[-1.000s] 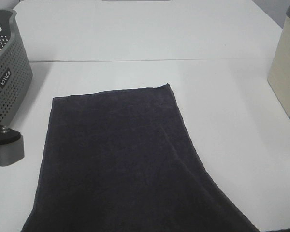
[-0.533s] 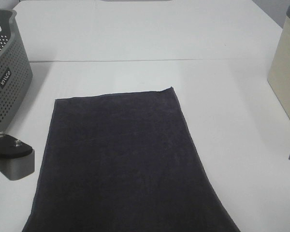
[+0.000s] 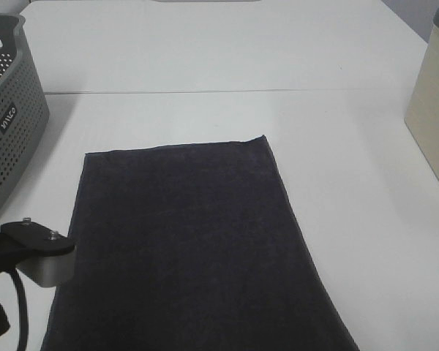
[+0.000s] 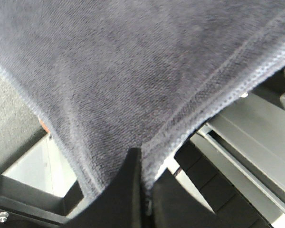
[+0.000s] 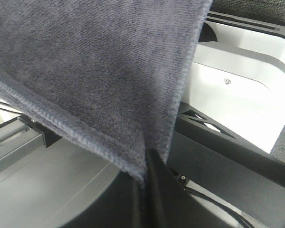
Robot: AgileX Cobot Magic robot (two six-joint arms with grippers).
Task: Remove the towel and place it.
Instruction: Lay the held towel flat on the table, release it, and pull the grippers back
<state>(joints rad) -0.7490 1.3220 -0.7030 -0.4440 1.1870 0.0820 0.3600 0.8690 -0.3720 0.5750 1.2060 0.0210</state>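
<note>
Left wrist: left claw (image 4: 145,183) clamped on a towel (image 4: 133,71) corner, cloth fanning out ahead of the tips. Right claw (image 5: 145,185) pinches another corner the same way. Two-corner hold likely so it spreads flat on the table (image 3: 205,58) for placing.

The left arm (image 3: 36,252) has a grey block (image 3: 50,269), black screwed plate (image 3: 31,235) and cable (image 3: 20,307).

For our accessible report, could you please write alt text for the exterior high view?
A dark charcoal towel lies spread flat on a white table. A grey perforated basket stands at the left edge, a beige bin at the right.
</note>
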